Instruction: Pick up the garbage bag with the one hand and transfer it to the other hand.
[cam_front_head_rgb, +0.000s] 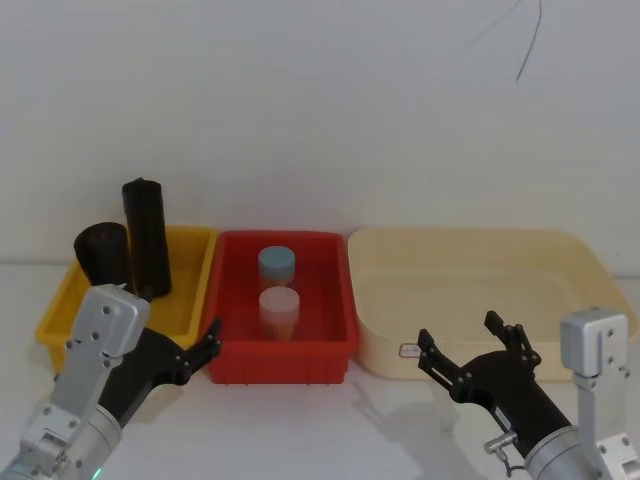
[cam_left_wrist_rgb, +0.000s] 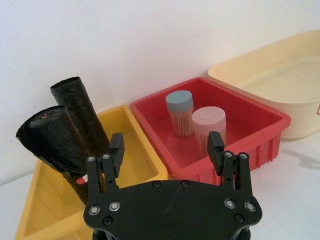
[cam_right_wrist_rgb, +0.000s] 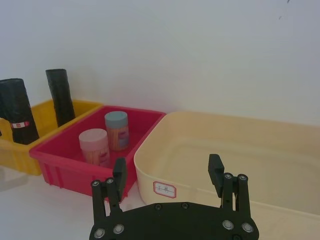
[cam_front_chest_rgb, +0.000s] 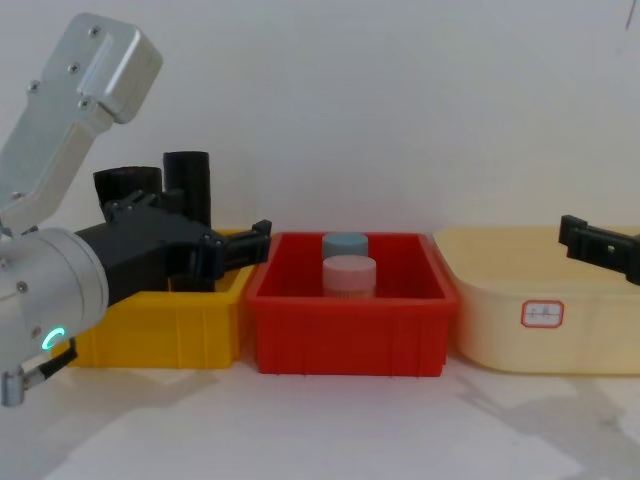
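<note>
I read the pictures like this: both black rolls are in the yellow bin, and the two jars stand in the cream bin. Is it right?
Not fully. The head view shows the blue-lidded jar and the pink-lidded jar in the red bin, not the cream bin. Both black rolls, the garbage bag and the plain roll, are indeed in the yellow bin.
</note>
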